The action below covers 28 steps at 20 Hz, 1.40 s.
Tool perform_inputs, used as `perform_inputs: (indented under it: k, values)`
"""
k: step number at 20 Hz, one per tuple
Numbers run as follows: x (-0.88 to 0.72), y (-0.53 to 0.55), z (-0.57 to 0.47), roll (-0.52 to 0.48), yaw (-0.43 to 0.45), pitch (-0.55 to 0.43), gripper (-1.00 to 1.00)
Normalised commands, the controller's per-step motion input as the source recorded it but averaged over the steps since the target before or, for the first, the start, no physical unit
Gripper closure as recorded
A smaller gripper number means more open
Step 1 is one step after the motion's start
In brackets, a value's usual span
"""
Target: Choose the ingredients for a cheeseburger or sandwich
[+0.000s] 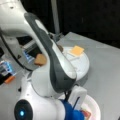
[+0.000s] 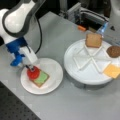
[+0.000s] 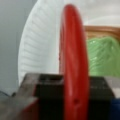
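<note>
In a front view my gripper (image 2: 30, 68) hangs over the small white paper plate (image 2: 51, 70), shut on the red tomato disc (image 2: 33, 73). The disc rests at the left end of the sandwich, where green lettuce (image 2: 42, 77) lies on a brown toast square (image 2: 39, 84). The wrist view shows the tomato disc (image 3: 75, 62) edge-on against a dark finger (image 3: 48, 91), with lettuce (image 3: 102, 57) and toast (image 3: 102, 31) beyond it. On the divided round tray (image 2: 87, 72) lie a toast square (image 2: 93, 40), the dark patty (image 2: 114, 51) and the yellow cheese (image 2: 112, 70).
The arm's white links fill most of a front view, with cheese (image 1: 76, 50), toast (image 1: 40, 60) and the tray (image 1: 82, 63) behind them. Electronics and an orange part (image 2: 81, 28) sit at the table's far edge. Grey tabletop (image 2: 75, 105) lies in front of both plates.
</note>
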Motion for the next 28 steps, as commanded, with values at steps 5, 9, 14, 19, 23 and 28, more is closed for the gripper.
perform_inputs:
  k: [5, 9, 14, 19, 23, 28]
  values:
    - [0.17, -0.06, -0.03, 0.054, 0.190, -0.002, 1.00]
    - [0.09, -0.03, 0.01, 0.037, 0.173, -0.003, 1.00]
    - [0.00, -0.02, 0.01, 0.022, 0.159, -0.011, -1.00]
    - [-0.05, -0.02, -0.01, -0.013, 0.154, -0.013, -1.00]
    - [-0.07, -0.03, 0.00, -0.015, 0.143, -0.024, -1.00]
    - [-0.08, -0.03, 0.01, -0.029, 0.140, -0.025, -1.00]
